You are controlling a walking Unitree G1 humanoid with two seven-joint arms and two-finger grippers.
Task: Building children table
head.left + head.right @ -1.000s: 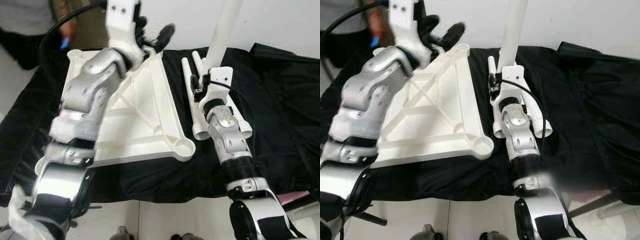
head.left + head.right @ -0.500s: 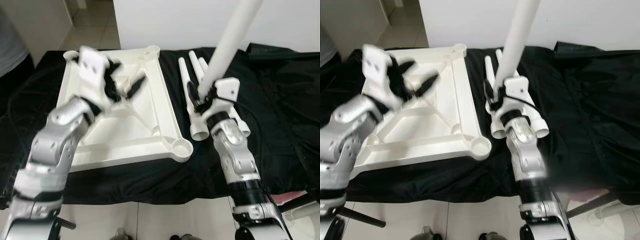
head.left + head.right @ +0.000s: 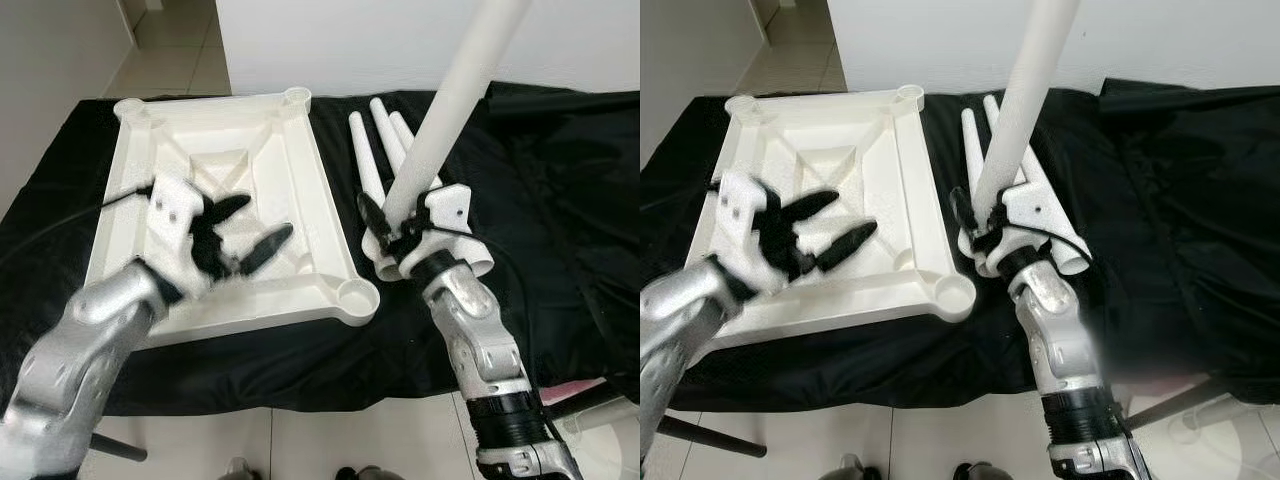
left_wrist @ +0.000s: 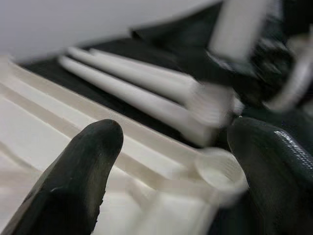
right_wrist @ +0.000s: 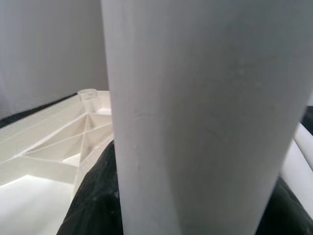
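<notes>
Lowered since a second ago, the left gripper (image 3: 243, 243) now hangs over the near half of the tabletop, where earlier it was raised toward the far edge; the person who stood at the far left then has gone from view.

On the left lies the white plastic tabletop (image 3: 300, 165), upside down on a black cloth (image 3: 560, 200) that covers the work surface. Its underside is a shallow square tray shape with raised ribs crossing in an X and a round socket at each corner; the near right socket (image 3: 354, 296) is an open ring. The left gripper's two black fingers (image 4: 80, 169) are spread apart with nothing between them, blurred, above the ribs just left of that socket.

To the right of the tabletop, three white table legs (image 3: 372, 160) lie side by side on the cloth, smooth tapering tubes with hollow ends facing the robot. They sit close beside the tabletop's right edge.

Right of centre, the right gripper (image 3: 395, 232) is clamped around the lower end of a fourth white leg (image 3: 462, 90), holding it steeply tilted, its upper end leaning away to the right and out of the top of the head views. This held leg crosses in front of the three lying legs and hides part of them. In the right wrist view the leg (image 5: 195, 117) is a broad smooth matte cylinder.
</notes>
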